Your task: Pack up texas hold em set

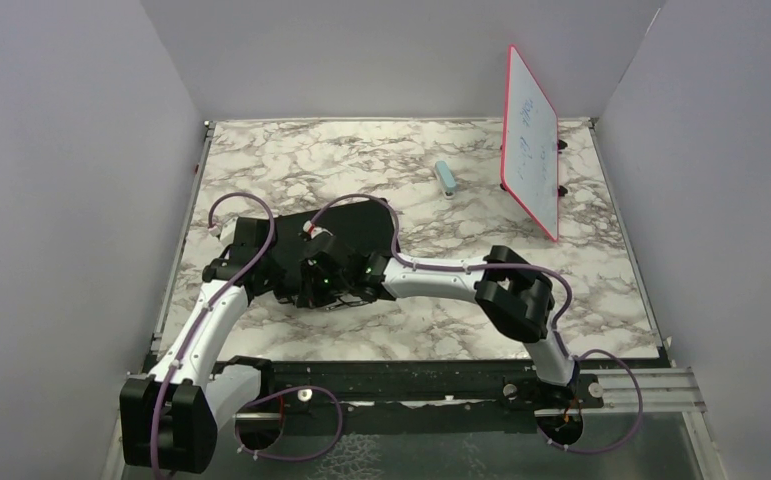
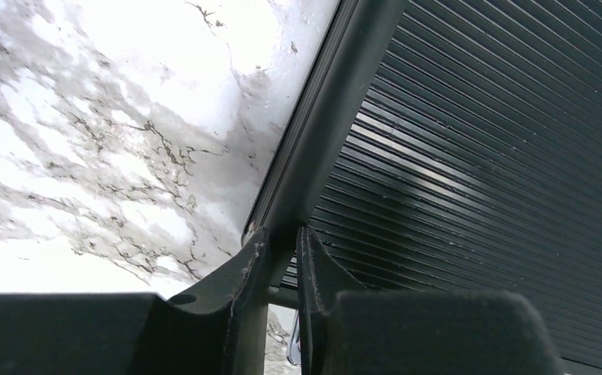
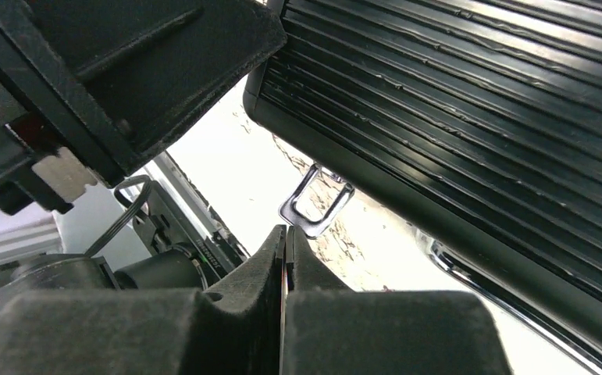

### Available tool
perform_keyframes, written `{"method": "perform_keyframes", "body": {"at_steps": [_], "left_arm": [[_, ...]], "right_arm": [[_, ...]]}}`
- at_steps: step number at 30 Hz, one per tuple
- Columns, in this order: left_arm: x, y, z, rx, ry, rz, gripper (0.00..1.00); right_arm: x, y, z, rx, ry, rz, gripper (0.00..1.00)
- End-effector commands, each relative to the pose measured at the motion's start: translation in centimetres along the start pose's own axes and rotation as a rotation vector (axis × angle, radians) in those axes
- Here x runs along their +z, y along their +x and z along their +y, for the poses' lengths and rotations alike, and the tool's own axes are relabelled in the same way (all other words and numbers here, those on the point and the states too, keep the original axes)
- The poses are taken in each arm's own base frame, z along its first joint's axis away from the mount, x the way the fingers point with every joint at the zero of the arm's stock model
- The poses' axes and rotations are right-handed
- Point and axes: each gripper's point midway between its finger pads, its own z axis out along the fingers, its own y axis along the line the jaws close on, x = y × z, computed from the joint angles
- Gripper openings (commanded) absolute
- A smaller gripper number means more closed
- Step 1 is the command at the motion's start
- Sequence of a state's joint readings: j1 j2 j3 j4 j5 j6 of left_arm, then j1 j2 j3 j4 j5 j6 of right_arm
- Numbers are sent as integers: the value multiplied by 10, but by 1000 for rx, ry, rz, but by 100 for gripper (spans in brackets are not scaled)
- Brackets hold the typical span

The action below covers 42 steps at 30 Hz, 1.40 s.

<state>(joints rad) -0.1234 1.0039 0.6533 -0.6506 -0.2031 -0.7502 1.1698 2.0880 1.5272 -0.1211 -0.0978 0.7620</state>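
Note:
The black briefcase (image 1: 361,225) of the texas hold em set lies left of the table's middle, lid down, its ribbed shell (image 2: 477,133) filling the left wrist view. My left gripper (image 2: 282,238) is nearly shut, its fingertips over the case's dark rim (image 2: 321,101), not pinching it. My right gripper (image 3: 286,233) is shut with nothing between its fingers, its tips just short of a silver latch loop (image 3: 317,205) hanging under the case's edge (image 3: 438,101). From above, both grippers, left (image 1: 283,262) and right (image 1: 313,290), meet at the case's near side.
A red-framed whiteboard (image 1: 531,140) stands at the back right, with a pale blue block (image 1: 445,178) lying to its left. White walls close in the marble table (image 1: 441,330) on three sides. The left arm's black wrist (image 3: 126,78) hangs close above the right gripper.

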Motion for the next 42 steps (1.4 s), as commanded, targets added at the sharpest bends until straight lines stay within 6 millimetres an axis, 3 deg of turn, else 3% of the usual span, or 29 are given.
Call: {"method": "perform_keyframes", "body": {"at_steps": [1,4,11,19,22,27,38,42], "left_arm": [[3,7,-7,-28,20,47,18],[5,9,-6,-22,14,58,18],[-1,-2,-12,15,22,47,18],[-3,-9,-19,35,35,58,19],[-2,-4,-20,37,42,82,19],[-3,5,-18,37,61,104,20],[2,13,-11,43,42,121,20],[2,11,-13,46,45,119,20]], "right_arm": [[12,13,-15,-3,54,35,2],[19,19,-26,-7,101,55,1],[41,0,-39,-24,222,22,1],[25,-10,-38,-11,236,-29,1],[20,-3,-30,-10,193,7,1],[2,2,-15,-14,127,36,11],[15,35,-31,26,161,170,10],[18,57,-48,86,210,221,4]]}}
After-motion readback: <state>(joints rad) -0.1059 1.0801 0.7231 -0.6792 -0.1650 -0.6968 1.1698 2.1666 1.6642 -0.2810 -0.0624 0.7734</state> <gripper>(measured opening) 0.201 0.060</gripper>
